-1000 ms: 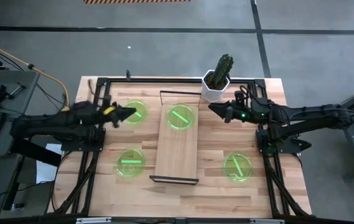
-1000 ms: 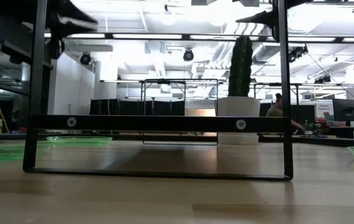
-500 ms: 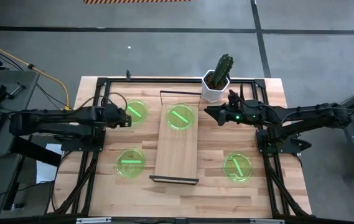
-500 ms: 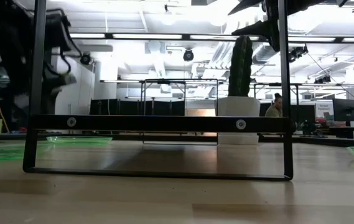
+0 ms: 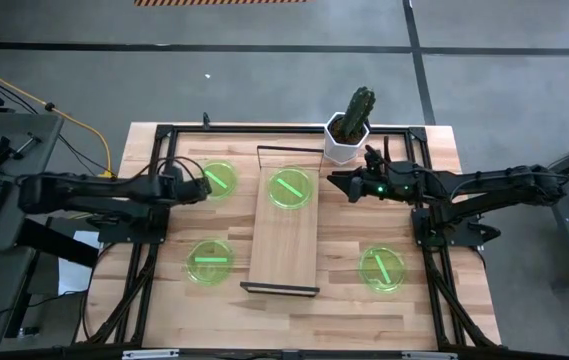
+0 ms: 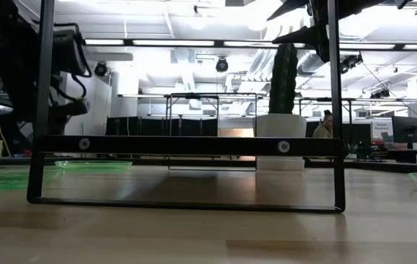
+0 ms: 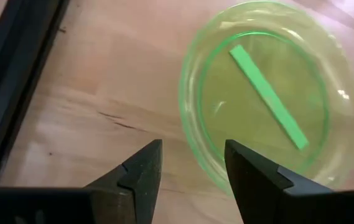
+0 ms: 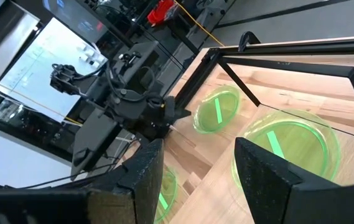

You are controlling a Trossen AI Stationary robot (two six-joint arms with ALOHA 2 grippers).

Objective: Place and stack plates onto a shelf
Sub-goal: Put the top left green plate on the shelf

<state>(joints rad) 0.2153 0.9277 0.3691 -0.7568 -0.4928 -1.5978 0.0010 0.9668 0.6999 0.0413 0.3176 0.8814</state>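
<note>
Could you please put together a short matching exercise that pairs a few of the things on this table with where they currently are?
Things:
1. cactus pot
2. plate with the left gripper beside it
3. plate near the right gripper
4. plate alone on the table's right side

Places:
A. on the shelf
B. far edge of the table
C. tabletop, left of the shelf
D. tabletop, right of the shelf

Pairs: 1-B, 2-C, 3-A, 4-D

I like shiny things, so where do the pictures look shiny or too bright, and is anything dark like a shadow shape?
In the low view, the ceiling lights glare white, and the shelf's thin black metal end frame and the tall green cactus stand dark against them. In the left wrist view, small white glints sit on the rim of the round translucent green plate ahead of the open left gripper.
</note>
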